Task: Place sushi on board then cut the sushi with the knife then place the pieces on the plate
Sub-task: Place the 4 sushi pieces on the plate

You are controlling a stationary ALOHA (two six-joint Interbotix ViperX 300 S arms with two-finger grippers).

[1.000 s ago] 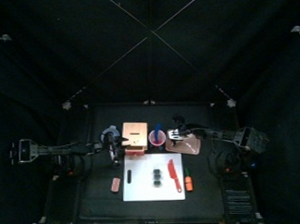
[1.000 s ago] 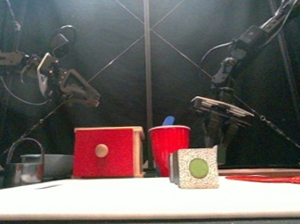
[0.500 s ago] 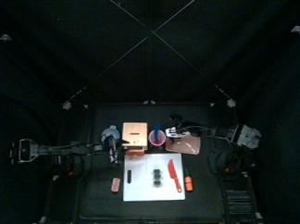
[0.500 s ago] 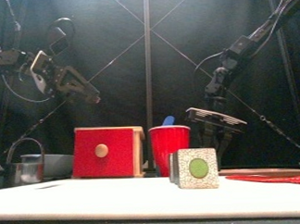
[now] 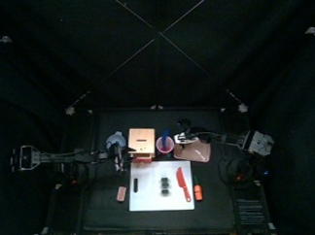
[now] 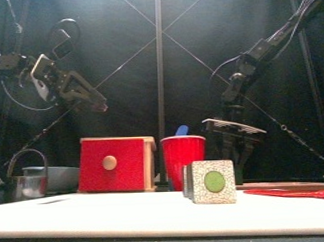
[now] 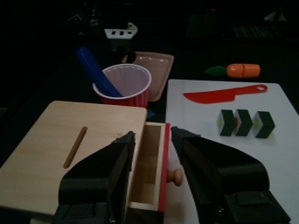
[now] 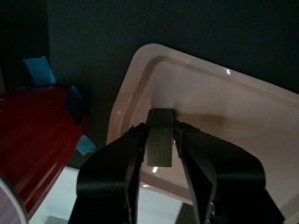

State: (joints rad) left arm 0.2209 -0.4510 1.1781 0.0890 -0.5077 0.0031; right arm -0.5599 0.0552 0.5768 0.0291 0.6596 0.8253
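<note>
The sushi roll [image 5: 167, 182] of dark green blocks [image 7: 246, 123] lies on the white board [image 5: 160, 197], its green-centred end [image 6: 211, 181] facing the front. Right of it on the board lies the red knife [image 5: 183, 180] [image 7: 228, 94]. The pink tray [image 5: 192, 151] [image 8: 205, 101] sits behind the board's right end. My right gripper [image 5: 187, 140] [image 6: 233, 126] [image 8: 160, 131] hovers shut over the tray. My left gripper [image 5: 119, 150] [image 6: 74, 91] [image 7: 152, 144] hangs open above the wooden box [image 7: 87, 149].
A red cup [image 6: 183, 160] holding a blue knife [image 7: 93, 68] stands beside the red-fronted box [image 6: 117, 165]. An orange toy carrot [image 5: 199, 193] [image 7: 239, 69] lies off the board's right edge. A small pink piece [image 5: 121, 193] lies left of the board. A metal pot [image 6: 31, 182] stands far left.
The right gripper has dipped a little over the tray. The left gripper has shifted slightly leftward. Nothing on the table moved.
</note>
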